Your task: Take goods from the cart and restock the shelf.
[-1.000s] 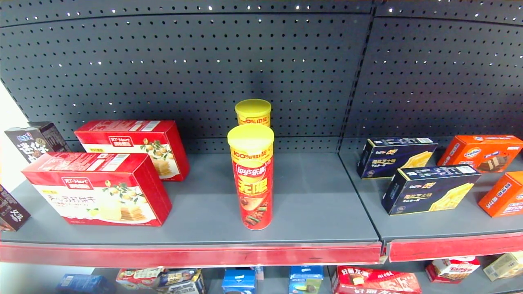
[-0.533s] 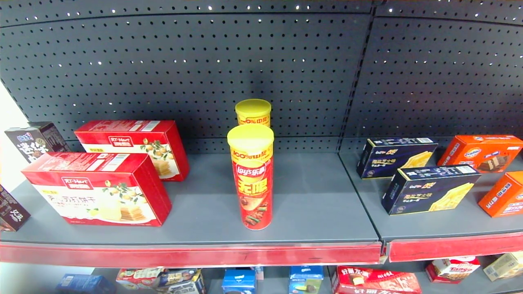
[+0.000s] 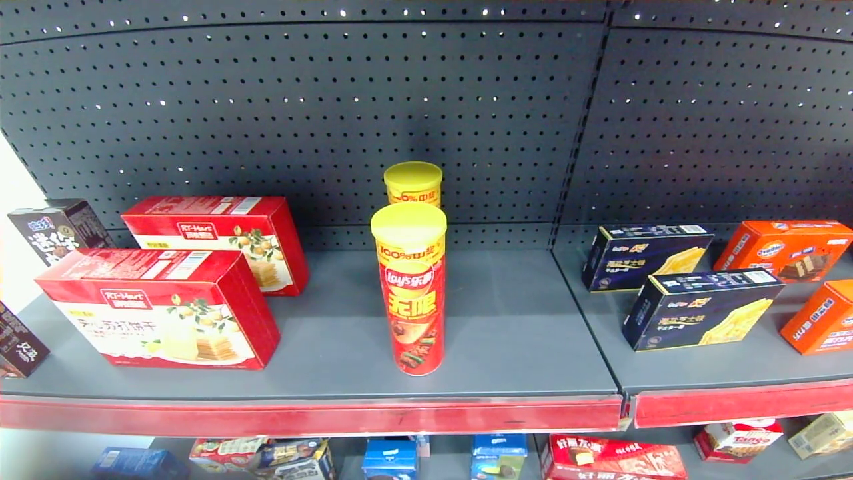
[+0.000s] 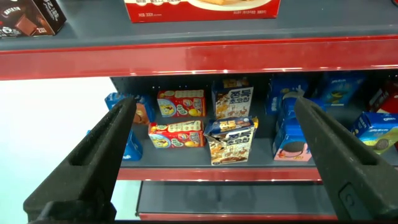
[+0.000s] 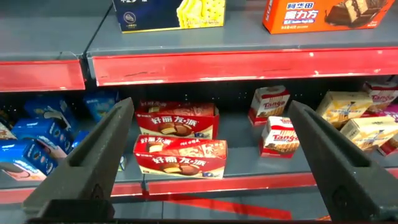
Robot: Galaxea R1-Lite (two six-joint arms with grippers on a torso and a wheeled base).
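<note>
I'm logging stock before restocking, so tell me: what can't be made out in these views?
- Head view: the rear can, its body hidden by the front can.
- Head view: the dark box, cut off by the left edge.
- Head view: the lower-shelf goods, cut off by the bottom edge and hidden under the shelf lip.
- Left wrist view: the red box, cut off by the edge.
- Right wrist view: the blue packs, partly behind a finger of the right gripper.

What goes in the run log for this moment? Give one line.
left gripper: open, empty | right gripper: open, empty | front can: upright on shelf | rear can: upright behind it
</note>
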